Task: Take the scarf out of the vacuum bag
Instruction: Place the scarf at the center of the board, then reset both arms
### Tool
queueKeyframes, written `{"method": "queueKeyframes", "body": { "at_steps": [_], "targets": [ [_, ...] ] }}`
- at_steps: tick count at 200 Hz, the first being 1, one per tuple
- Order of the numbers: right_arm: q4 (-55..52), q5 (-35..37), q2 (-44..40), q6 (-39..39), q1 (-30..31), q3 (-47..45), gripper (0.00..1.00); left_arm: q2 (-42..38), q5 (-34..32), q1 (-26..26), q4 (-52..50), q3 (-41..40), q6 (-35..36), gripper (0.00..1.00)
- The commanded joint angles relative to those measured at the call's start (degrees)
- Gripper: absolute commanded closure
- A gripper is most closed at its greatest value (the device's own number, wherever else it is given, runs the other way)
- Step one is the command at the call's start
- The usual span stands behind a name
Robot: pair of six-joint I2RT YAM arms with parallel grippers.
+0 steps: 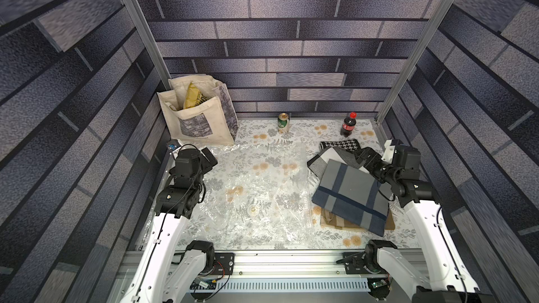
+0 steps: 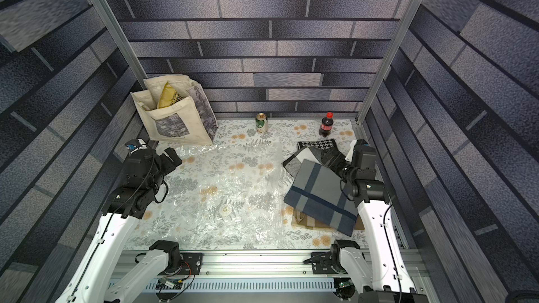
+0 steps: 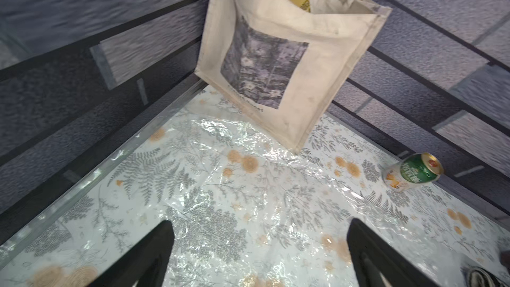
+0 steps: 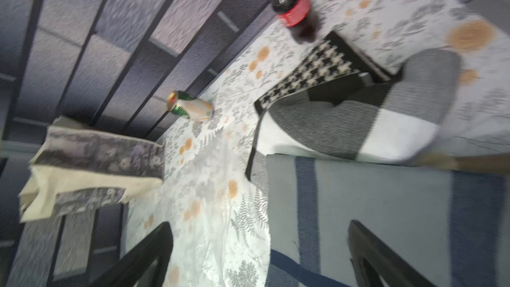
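The vacuum bag lies flat and crinkled on the middle of the floral table, its round whitish valve facing up and nothing inside it. The scarf, grey with navy stripes, lies folded to the right of the bag on top of other folded cloths. My right gripper hovers open over the scarf's far edge and the bag's right edge, holding nothing. My left gripper is open and empty above the bag's far left corner.
A cream tote bag stands at the back left corner. A green can and a cola bottle stand along the back wall. A houndstooth cloth, a grey-white cloth and a tan cloth lie around the scarf.
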Motion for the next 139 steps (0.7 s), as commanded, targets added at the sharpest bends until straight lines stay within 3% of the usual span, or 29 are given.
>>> {"method": "queueKeyframes", "body": {
  "at_steps": [1,17,29,41,78,94,115,139],
  "targets": [
    [18.48,-2.20,-1.72,-1.04,5.02,-6.09,0.00,3.03,5.49,6.95,0.85,-2.85,2.96,0.00],
    [21.06,4.15,-3.33,-9.78,8.54,-9.08,0.00,5.41,11.15,10.28,8.40,-6.28,2.85,0.00],
    [20.45,12.26,-4.58,-14.94,10.12,-11.30,0.00,6.39,10.92,10.65,18.02,-10.91,3.72,0.00],
    [22.49,16.78,-5.66,-19.03,10.11,-14.99,0.00,7.41,11.44,10.57,29.72,-15.96,8.97,0.00],
    [33.48,18.45,-7.93,-34.95,10.13,-28.72,0.00,14.38,13.61,10.66,46.27,-22.61,14.87,0.00],
    [41.68,20.37,-8.99,-34.31,10.12,-35.00,0.00,17.54,18.93,8.97,48.85,-24.21,23.75,0.00],
    [52.74,19.59,-10.69,-35.57,10.13,-42.73,0.00,22.85,12.83,4.70,57.97,-28.05,27.27,0.00],
    [56.40,25.92,-10.73,-35.60,10.07,-46.13,0.00,28.89,9.43,2.86,72.37,-33.37,27.54,0.00]
  ]
}}
